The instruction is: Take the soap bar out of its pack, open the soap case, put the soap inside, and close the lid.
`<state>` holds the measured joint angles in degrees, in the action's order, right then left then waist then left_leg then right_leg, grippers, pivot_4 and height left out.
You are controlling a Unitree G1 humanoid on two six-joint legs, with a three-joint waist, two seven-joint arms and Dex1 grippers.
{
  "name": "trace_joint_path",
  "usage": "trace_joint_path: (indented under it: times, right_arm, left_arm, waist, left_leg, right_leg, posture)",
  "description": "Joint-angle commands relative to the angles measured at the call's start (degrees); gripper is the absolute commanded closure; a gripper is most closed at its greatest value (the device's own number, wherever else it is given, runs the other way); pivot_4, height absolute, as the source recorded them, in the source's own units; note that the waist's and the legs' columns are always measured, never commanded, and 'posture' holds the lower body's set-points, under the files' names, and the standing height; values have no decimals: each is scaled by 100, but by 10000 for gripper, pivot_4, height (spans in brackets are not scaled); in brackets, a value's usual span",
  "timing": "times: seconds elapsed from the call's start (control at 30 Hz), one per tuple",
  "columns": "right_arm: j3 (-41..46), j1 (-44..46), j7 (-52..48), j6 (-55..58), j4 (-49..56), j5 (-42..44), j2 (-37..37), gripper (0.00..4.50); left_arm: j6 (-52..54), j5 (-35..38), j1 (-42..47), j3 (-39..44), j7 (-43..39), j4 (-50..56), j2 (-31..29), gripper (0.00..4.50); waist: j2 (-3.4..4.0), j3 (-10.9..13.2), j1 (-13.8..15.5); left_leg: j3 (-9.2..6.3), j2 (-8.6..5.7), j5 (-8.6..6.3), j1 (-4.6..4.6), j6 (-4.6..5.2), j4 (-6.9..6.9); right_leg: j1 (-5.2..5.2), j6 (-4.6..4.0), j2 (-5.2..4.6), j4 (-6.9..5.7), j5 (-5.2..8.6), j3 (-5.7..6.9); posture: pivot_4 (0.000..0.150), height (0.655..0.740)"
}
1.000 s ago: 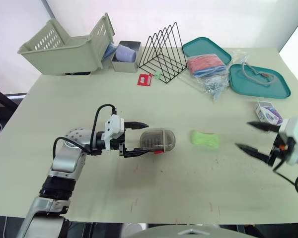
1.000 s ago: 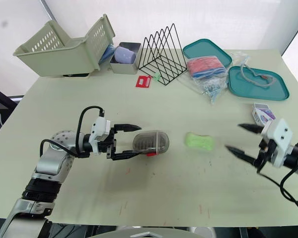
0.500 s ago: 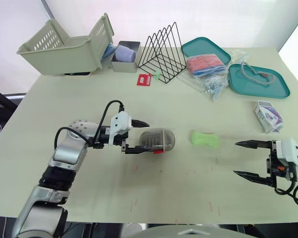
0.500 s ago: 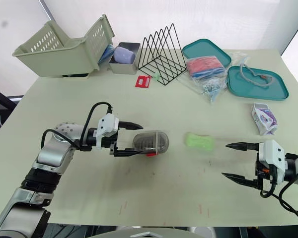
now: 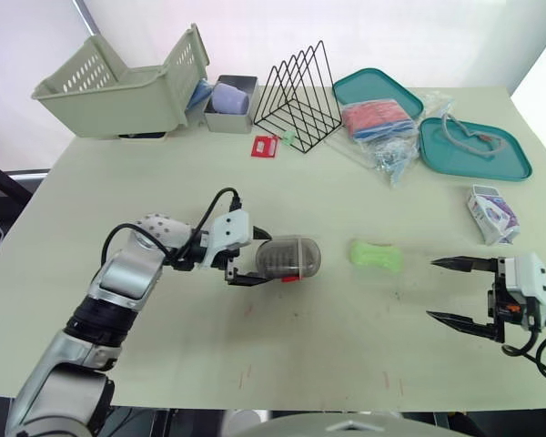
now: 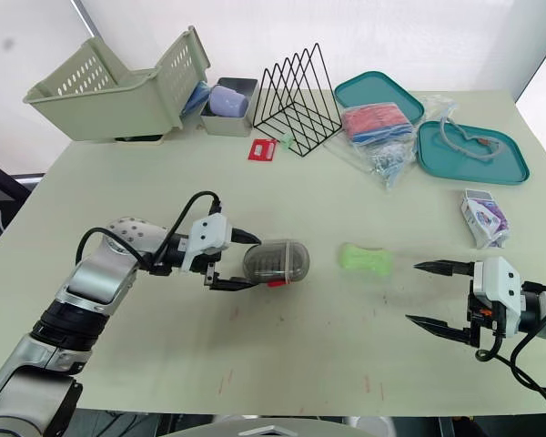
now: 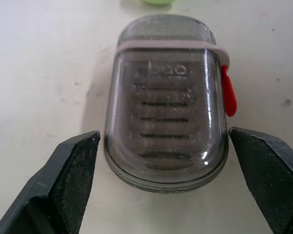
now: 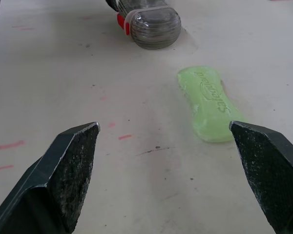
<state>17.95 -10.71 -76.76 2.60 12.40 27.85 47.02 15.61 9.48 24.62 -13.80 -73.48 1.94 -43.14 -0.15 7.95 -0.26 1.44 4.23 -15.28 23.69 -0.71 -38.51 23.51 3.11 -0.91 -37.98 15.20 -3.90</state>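
soap case (image 5: 292,259), closed, between left pincer (image 5: 267,257)

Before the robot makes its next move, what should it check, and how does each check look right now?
1. Soap out of its wrapping: ok. The green soap bar lies bare on the table; the pack sits apart.
2. Hold on the container: not ok. The left tool is open, one finger each side of the soap case.
3. Lid open: not ok. The case is shut and its red clasp looks fastened.
4. Other arm ready: ok. The right tool is open, facing the soap, not touching it.
5. Stretch between soap and case free: ok.
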Motion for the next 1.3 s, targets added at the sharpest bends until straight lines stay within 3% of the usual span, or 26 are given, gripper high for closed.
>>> trace_joint_path:
  times: [0.03, 0.37, 1.3]
  right_arm:
    - [24, -3, 69, -91, 34, 26, 8, 275]
    - [-67, -81, 113, -240, -57, -21, -15, 275]
    - [-144, -157, 229, -269, -14, -25, 13, 275]
  left_arm:
    - [-188, 7, 99, 24, -79, 124, -50, 0]
    - [-994, -257, 134, -76, 5, -510, 187, 0]
    - [-487, -260, 173, -104, 70, -50, 395, 0]
  waist:
    - [0, 0, 4]
    - [0, 0, 50]
    - [0, 0, 102]
  left_leg:
    - [0, 0, 0, 0, 0, 0]
    - [1, 0, 0, 0, 0, -2]
    - [1, 0, 0, 1, 0, -7]
  right_leg:
    - [0, 0, 0, 0, 0, 0]
    - [0, 0, 0, 0, 0, -1]
    - [0, 0, 0, -2, 0, -1]
  posture:
    - [1500, 7400]
    - [1500, 7400]
    - [1500, 7400]
